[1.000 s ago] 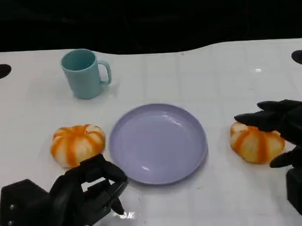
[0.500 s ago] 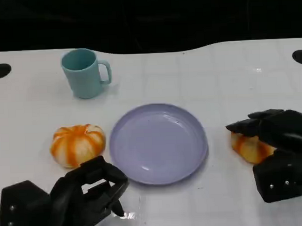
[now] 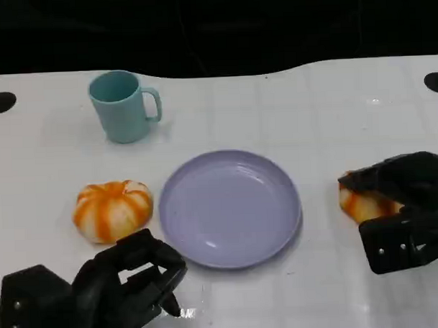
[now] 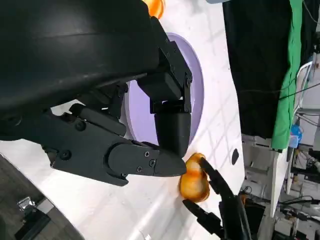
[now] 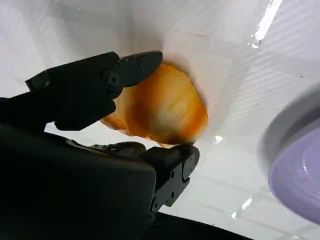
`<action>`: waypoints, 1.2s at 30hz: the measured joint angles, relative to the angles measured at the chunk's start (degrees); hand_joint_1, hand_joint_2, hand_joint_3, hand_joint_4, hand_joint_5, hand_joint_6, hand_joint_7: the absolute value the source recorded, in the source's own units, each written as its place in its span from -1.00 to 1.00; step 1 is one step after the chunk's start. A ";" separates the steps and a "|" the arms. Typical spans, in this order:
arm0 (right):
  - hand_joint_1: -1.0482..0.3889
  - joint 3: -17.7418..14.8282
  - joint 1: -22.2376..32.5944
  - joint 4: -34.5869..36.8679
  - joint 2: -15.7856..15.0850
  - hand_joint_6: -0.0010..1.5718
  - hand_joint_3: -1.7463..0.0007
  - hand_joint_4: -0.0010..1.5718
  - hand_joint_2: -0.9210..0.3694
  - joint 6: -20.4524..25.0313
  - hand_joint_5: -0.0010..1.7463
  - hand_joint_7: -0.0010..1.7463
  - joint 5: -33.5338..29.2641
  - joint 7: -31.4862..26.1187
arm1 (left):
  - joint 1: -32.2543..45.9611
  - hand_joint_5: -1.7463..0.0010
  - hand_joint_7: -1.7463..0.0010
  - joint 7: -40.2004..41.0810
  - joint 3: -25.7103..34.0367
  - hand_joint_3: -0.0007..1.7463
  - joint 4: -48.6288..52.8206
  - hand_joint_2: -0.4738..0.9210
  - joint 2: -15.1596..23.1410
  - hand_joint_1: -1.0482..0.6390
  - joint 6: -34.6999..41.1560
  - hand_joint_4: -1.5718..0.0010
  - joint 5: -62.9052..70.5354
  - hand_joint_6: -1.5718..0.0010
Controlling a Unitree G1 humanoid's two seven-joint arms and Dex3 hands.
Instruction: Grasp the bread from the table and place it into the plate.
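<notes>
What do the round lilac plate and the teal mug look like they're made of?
The round lilac plate looks like smooth plastic, perhaps melamine: even colour, with soft highlights. The teal mug looks matte, plastic or glazed ceramic; its even, dull surface leaves that open.

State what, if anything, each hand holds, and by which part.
The right hand holds nothing yet; its open fingers are on opposite sides of the right bread, bread on the table. The left hand holds nothing.

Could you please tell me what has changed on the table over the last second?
The right hand has come down over the right bread with its fingers still open around it; the bread still sits on the table. The left hand, left bread, plate and cup stayed put.
</notes>
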 measured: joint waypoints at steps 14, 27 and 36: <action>0.40 -2.54 -2.12 10.21 2.68 0.57 0.86 0.03 -1.00 -4.43 0.87 -0.73 5.42 -11.63 | 0.19 -1.00 -0.59 -0.01 -0.25 -0.67 -1.02 1.00 0.00 -0.36 -0.01 0.08 -0.02 0.07; 0.63 -3.58 -2.90 14.93 6.14 -0.03 0.85 0.09 -0.95 -11.12 1.00 0.78 7.67 -26.23 | 0.23 -1.00 -0.57 0.00 -0.28 -0.69 -0.61 1.00 -0.03 -0.36 -0.68 0.09 0.20 0.06; 0.67 -5.78 -2.90 12.78 7.86 -0.07 -0.20 0.17 -0.19 -15.69 1.00 1.00 10.28 -29.54 | 0.32 -1.00 -0.59 0.00 -0.11 -0.68 -0.60 1.00 0.04 -0.36 -0.11 0.07 0.21 0.06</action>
